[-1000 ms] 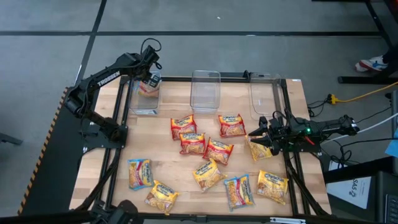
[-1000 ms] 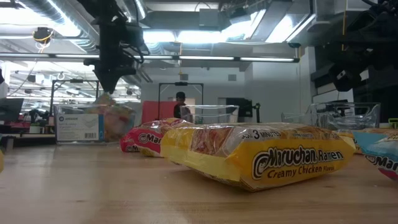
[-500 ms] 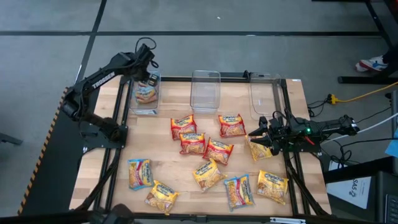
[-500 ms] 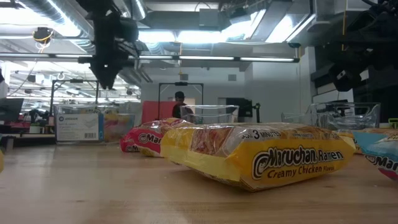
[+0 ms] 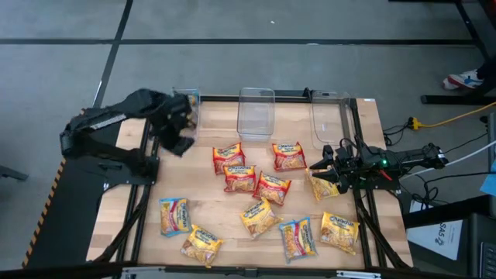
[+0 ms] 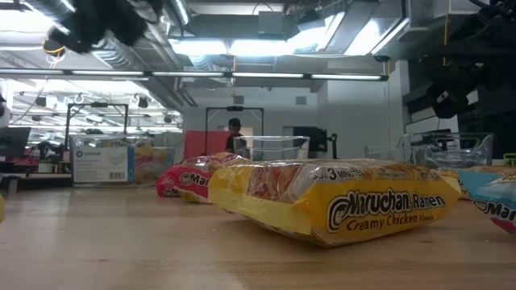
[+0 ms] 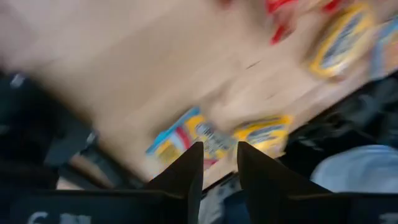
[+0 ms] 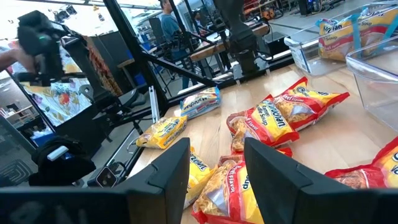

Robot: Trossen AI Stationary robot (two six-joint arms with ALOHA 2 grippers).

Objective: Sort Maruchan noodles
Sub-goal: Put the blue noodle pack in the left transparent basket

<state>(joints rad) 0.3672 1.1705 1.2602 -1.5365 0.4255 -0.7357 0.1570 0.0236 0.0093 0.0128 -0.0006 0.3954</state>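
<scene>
From the high view, the Maruchan noodles [image 5: 256,218] lay scattered over the middle and lower part of the wooden table [image 5: 217,201]: a cluster of red packets [image 5: 239,177] near the centre, yellow ones and blue ones toward the bottom, and two packets already inside the left bin [image 5: 184,108] at upper left. The left gripper [image 5: 180,143] hung just below that bin, over bare wood, carrying nothing. The right gripper [image 5: 323,170] sat at centre right, at the edge of a yellow packet [image 5: 323,186]; whether it touched the packet could not be told.

In the low view, a yellow Creamy Chicken packet [image 6: 339,201] filled the middle, puffy and crinkled, with a red one [image 6: 187,184] behind it at left.

In the left wrist view, the fingers [image 7: 186,176] stood a little apart with nothing between them, blurred packets beyond.

In the right wrist view, the fingers [image 8: 166,173] were spread and empty, red packets [image 8: 283,115] ahead in the centre.

These packets looked light, with slick, yielding film over a brittle noodle block. A pinch across the raised block or a crimped end seam would likely hold best; squeezing hard could crack the noodles, and flat film might slip.
</scene>
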